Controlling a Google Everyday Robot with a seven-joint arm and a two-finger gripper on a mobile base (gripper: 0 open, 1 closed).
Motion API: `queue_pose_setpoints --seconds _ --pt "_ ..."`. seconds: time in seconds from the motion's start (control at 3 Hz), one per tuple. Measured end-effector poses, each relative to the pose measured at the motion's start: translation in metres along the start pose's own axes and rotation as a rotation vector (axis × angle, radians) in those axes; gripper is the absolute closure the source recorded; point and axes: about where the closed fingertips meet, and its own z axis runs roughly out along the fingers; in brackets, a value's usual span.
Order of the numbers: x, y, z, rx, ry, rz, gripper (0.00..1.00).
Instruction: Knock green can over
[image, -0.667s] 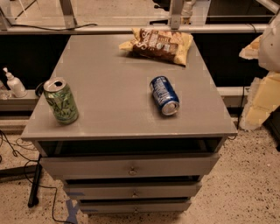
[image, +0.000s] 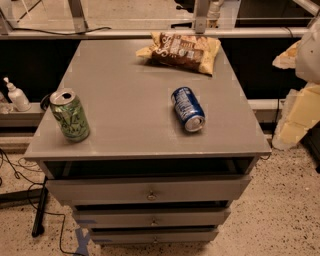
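Note:
The green can, light green with a darker patterned print and a silver top, stands upright at the front left corner of the grey cabinet top. My gripper is part of the pale arm at the right edge of the camera view. It is beside the cabinet, off its right side and far from the green can. It touches nothing on the cabinet.
A blue can lies on its side right of centre. A brown snack bag lies at the back. Below the top are drawers. A white pump bottle stands on a ledge to the left. Cables run over the floor at the left.

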Motion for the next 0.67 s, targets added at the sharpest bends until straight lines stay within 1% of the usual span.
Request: queue_pose_setpoints --seconds 0.33,0.67 --pt "-0.011 0.015 0.008 -0.033 -0.075 0.040 0.00" --pt "-0.036 0.034 0.019 -0.081 -0.219 0.109 0.00"
